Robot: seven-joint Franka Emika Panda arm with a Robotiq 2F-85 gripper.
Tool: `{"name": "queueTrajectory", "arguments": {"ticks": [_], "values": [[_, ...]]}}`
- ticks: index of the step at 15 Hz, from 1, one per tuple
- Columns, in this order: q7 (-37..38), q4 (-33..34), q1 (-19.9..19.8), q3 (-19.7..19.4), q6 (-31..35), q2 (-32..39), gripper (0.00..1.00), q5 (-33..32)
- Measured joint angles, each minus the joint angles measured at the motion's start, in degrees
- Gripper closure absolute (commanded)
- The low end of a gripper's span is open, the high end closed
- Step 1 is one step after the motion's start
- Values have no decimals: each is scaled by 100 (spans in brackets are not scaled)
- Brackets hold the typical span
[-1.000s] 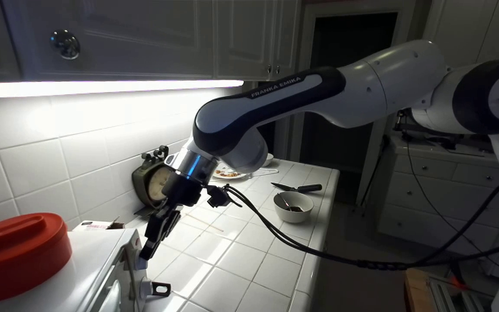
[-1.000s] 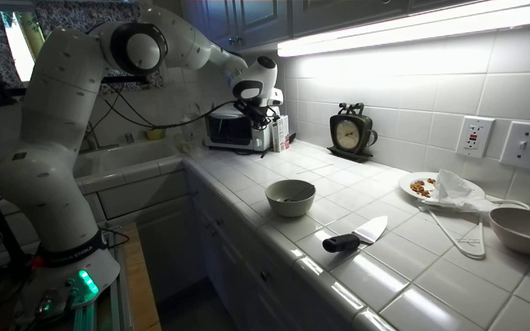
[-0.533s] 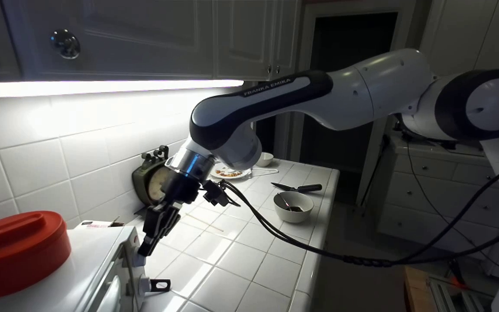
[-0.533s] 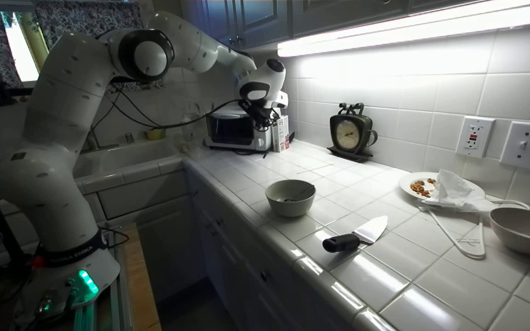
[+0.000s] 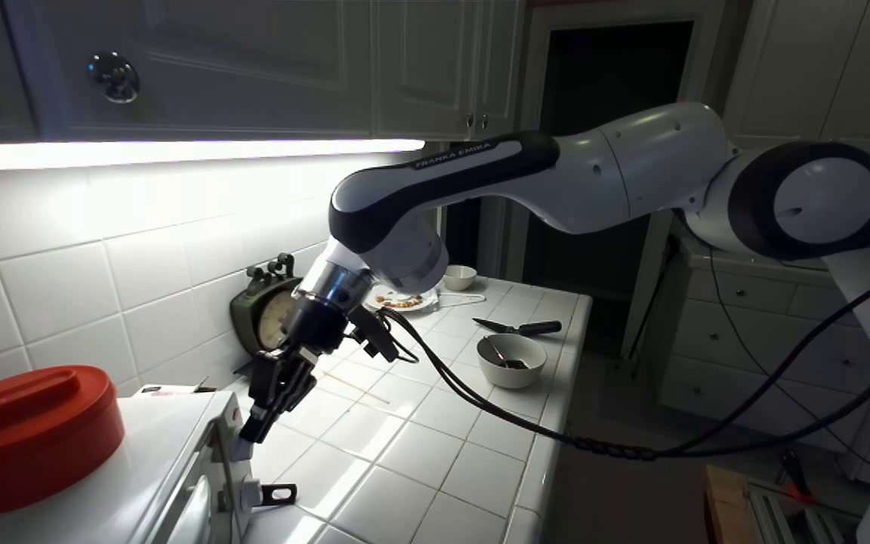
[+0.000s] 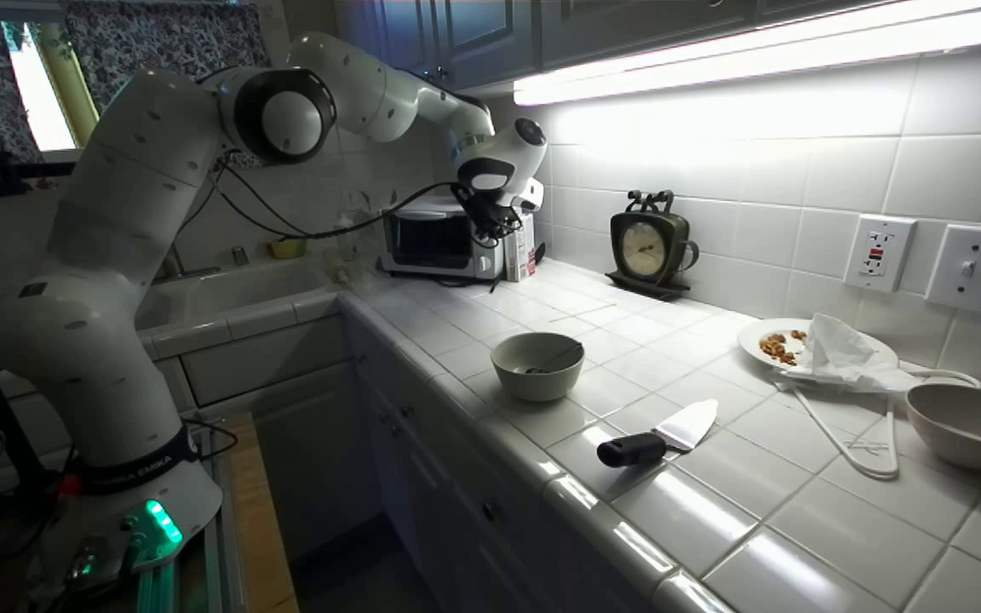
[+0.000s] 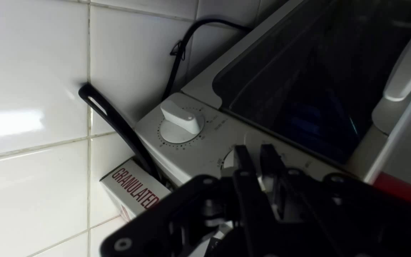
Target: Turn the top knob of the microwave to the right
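In the white bowl (image 5: 509, 379) leans a thin handle (image 5: 495, 352), next to something dark (image 5: 516, 365); the plate (image 6: 748, 343) carries brown pieces (image 6: 779, 348) and crumpled paper (image 6: 844, 351). Only the wrist view lets one read "GRANULATED" on the box (image 7: 134, 187). There the gripper (image 7: 255, 148), fingers (image 7: 244, 163) slightly apart, partly covers the round pale top knob (image 7: 228, 161) on the smooth white microwave (image 5: 152, 434) (whether it pinches the knob, I cannot tell).

White-tiled tabletop (image 6: 857, 545) had plenty on: microwave (image 6: 431, 238) stood at one end, box (image 6: 521, 258) just beside it, then clock (image 6: 648, 249), pale bowl (image 6: 537, 387) nr a blk-handled blade (image 6: 685, 427), white plate (image 6: 748, 342) nr a pinkish bowl (image 6: 963, 447)!
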Motion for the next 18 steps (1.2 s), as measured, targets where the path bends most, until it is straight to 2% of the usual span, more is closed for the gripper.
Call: {"name": "queueTrajectory", "arguments": {"ticks": [11, 12, 14, 18], "values": [[343, 463, 4, -208, -593, 337, 97, 405], [376, 482, 4, -220, -625, 352, 63, 426], [447, 521, 4, -244, -690, 383, 57, 454], [655, 518, 19, -493, -723, 513, 27, 380]]}}
